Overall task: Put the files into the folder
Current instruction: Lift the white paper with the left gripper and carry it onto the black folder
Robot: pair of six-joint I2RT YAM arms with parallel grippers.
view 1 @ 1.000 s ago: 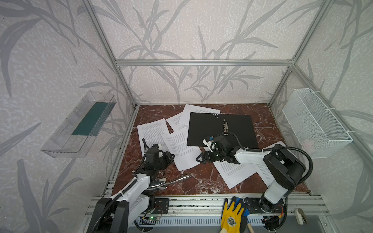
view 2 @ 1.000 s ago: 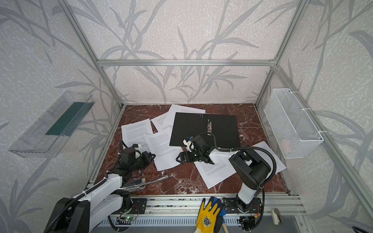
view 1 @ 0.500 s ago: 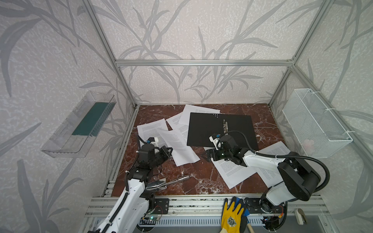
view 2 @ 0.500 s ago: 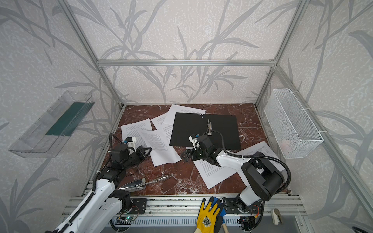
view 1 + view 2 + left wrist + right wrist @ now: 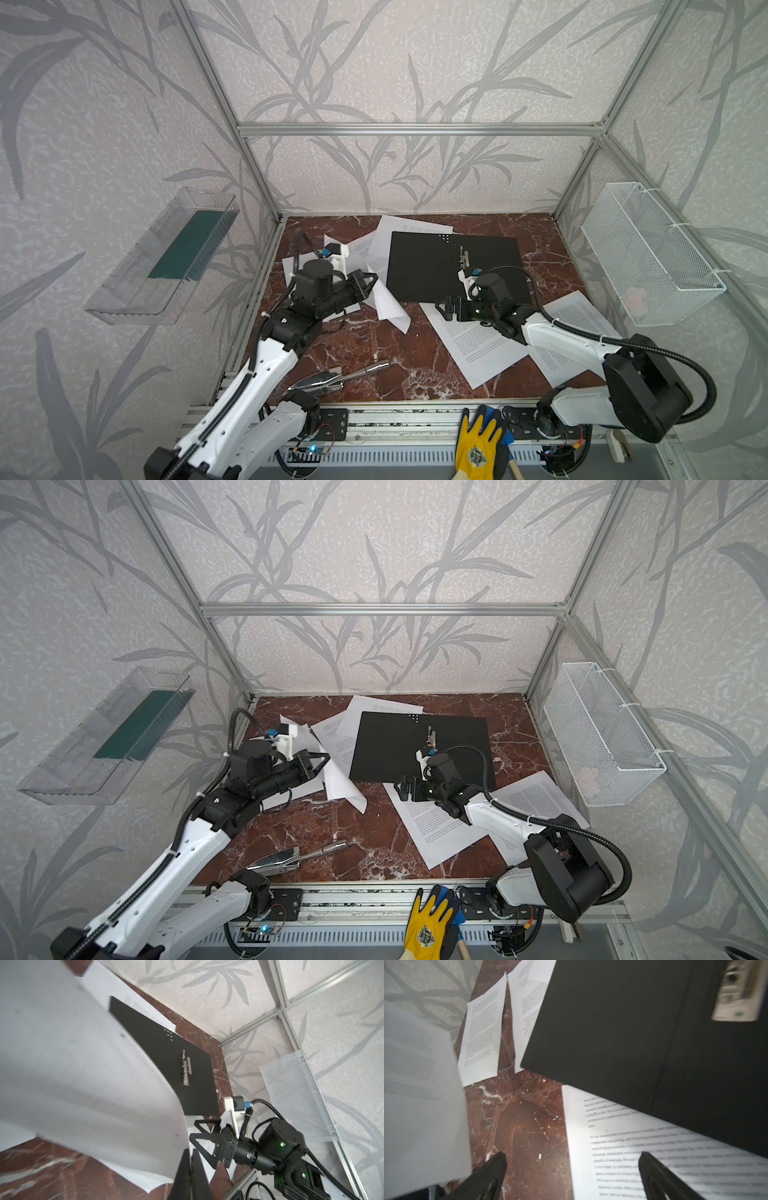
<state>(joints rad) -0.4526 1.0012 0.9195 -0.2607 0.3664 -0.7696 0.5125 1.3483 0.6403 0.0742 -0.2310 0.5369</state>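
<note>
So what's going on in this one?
The left gripper is shut on the edge of one sheet, holding it lifted and curled just left of the open folder. The right gripper hangs open over another sheet at the folder's near edge. No paper lies in the folder yet; the other sheets lie scattered around it on the table.
</note>
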